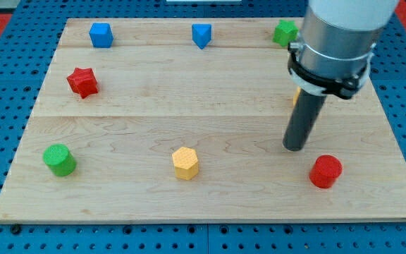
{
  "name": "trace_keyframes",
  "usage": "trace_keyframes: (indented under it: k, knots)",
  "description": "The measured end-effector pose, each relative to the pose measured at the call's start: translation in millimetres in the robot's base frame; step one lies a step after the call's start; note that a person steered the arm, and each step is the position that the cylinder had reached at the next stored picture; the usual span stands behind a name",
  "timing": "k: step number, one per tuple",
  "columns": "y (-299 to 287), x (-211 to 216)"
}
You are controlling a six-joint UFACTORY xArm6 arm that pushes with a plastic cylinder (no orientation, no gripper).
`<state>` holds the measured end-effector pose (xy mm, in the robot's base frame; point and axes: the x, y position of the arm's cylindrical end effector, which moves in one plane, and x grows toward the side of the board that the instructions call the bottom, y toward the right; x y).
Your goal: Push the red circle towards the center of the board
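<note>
The red circle [325, 171] lies near the board's bottom right corner. My tip [295, 147] rests on the wooden board [210, 92], a short way up and to the left of the red circle, with a small gap between them. The rod rises to the grey arm body at the view's top right.
A yellow hexagon [185, 163] lies bottom centre and a green circle [60, 159] bottom left. A red star [82, 82] is at left. A blue cube [101, 34], a blue triangular block [201, 34] and a green star [285, 32] line the top. A yellow block [296, 97] peeks from behind the rod.
</note>
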<state>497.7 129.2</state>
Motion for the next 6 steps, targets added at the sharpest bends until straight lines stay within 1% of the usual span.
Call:
trace_keyframes:
  k: [1, 2, 3, 4, 5, 6]
  knots:
    - [28.6, -2.3]
    - [102.6, 5.7]
    - [114.4, 53.8]
    - [57.8, 68.3]
    - [-14.1, 30.0]
    - [-30.9, 17.1]
